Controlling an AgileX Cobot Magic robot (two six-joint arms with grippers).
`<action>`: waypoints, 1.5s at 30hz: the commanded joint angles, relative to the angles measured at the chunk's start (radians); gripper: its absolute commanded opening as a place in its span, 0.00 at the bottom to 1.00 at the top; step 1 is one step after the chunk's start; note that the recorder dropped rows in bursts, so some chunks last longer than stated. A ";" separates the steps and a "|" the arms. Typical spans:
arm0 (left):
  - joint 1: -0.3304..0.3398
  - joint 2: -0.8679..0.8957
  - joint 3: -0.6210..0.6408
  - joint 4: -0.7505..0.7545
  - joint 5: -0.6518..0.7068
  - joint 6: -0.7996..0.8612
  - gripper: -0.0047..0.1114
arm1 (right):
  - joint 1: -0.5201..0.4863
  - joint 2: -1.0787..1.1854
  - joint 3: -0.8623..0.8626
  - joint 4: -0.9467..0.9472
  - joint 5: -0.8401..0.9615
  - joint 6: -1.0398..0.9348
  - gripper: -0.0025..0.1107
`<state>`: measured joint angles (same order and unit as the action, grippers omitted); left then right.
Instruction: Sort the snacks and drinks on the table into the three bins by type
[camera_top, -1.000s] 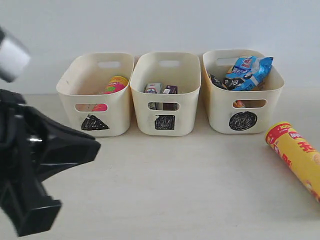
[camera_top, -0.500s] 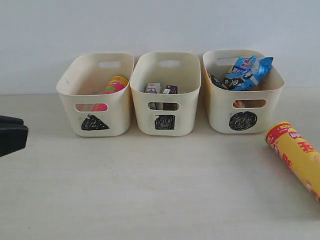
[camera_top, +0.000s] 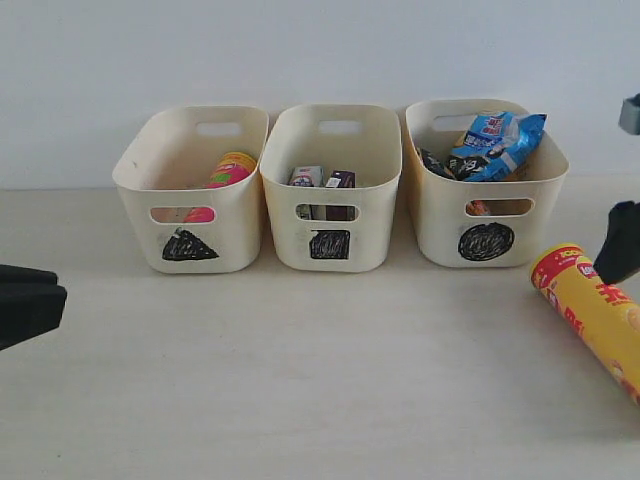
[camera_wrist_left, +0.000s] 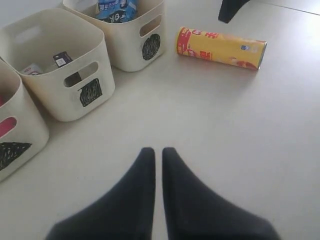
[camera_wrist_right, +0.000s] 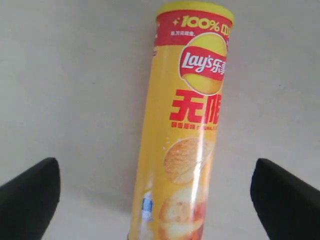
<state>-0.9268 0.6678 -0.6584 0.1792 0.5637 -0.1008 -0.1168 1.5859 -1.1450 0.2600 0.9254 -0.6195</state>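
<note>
The yellow Lay's tube (camera_top: 588, 312) is running off the right edge of the exterior view, its far end lost. In the right wrist view, the end away from its lid is also getting cropped. The pink tube (camera_top: 230, 168) is hiding behind the wall of the triangle bin (camera_top: 140, 215), showing only its top and a strip through the handle slot. The two cartons (camera_top: 322, 178) are sitting down inside the square bin (camera_top: 375, 230), their print too small to read. The left gripper (camera_top: 50, 300) and right gripper (camera_top: 620, 242) are each being cut by the frame's sides.

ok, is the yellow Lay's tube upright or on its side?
On its side. The yellow Lay's tube lies flat on the table, outside the bins, its printed length facing up.
</note>
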 joint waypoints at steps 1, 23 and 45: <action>0.003 -0.004 0.004 0.003 -0.016 -0.007 0.08 | 0.000 0.104 -0.008 -0.031 -0.064 -0.019 0.84; 0.003 -0.234 0.087 0.726 0.133 -0.684 0.08 | 0.046 0.308 -0.014 -0.115 -0.131 0.034 0.34; 0.003 -0.242 0.087 0.718 0.068 -0.692 0.08 | 0.567 -0.035 -0.178 0.434 -0.125 -0.092 0.02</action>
<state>-0.9268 0.4314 -0.5762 0.8967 0.6457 -0.7829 0.3880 1.5062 -1.2672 0.5520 0.8824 -0.6991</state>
